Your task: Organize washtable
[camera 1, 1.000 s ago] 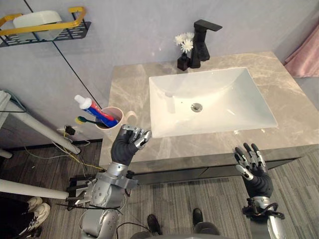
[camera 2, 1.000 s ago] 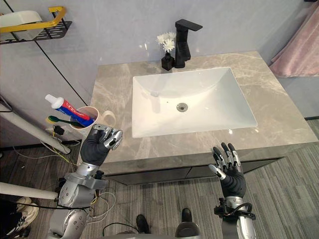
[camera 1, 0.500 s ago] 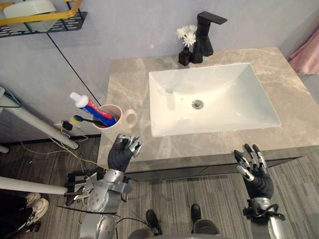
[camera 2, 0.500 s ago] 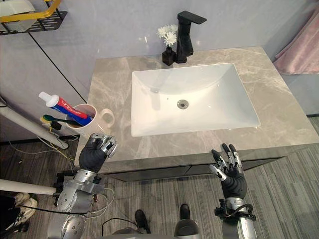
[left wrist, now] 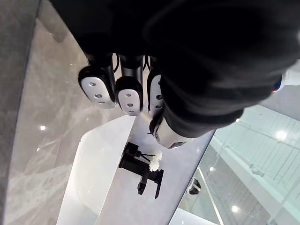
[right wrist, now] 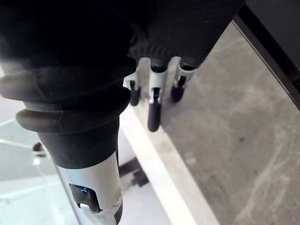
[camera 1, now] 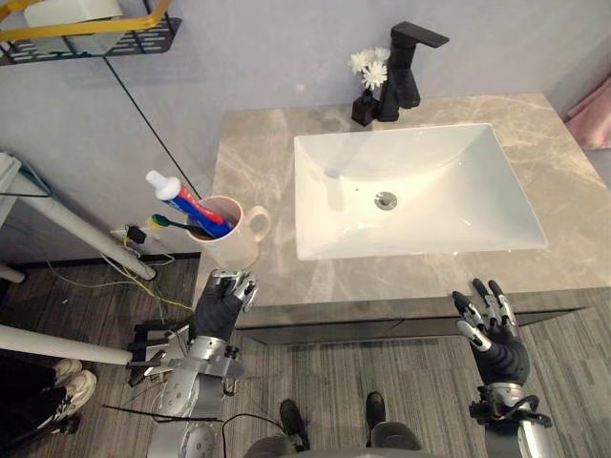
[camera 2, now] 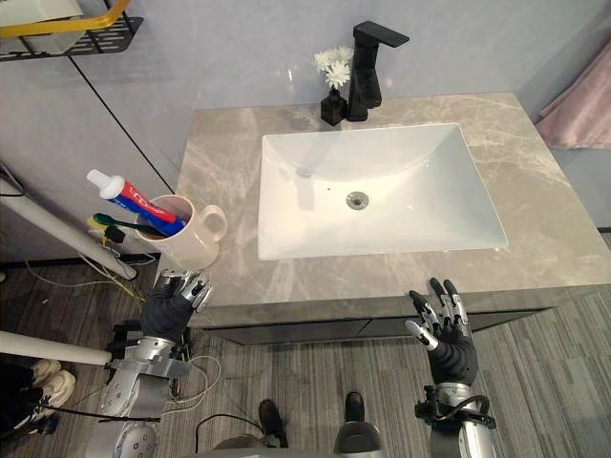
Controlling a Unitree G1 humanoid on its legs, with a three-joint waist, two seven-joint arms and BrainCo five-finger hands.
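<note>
A pale pink mug (camera 1: 234, 244) stands at the front left corner of the marble washtable (camera 1: 258, 157). It holds a toothpaste tube (camera 1: 178, 196) and a green toothbrush (camera 1: 168, 223). My left hand (camera 1: 218, 303) is at the table's front edge in front of the mug, apart from it, shut on nothing; its curled fingers (left wrist: 129, 93) show in the left wrist view. At the front edge at the right, my right hand (camera 1: 495, 336) is open with straight fingers (right wrist: 154, 108) and holds nothing.
A white basin (camera 1: 420, 191) fills the table's middle. A black tap (camera 1: 409, 67) and a small dark vase of white flowers (camera 1: 368, 93) stand behind it. A black and yellow wall shelf (camera 1: 91, 38) is at the upper left, pink cloth (camera 1: 592, 110) at the far right.
My left hand has drawn back from beside the mug to the table's front edge. The camera has shifted a little. The right hand has stayed low and open.
</note>
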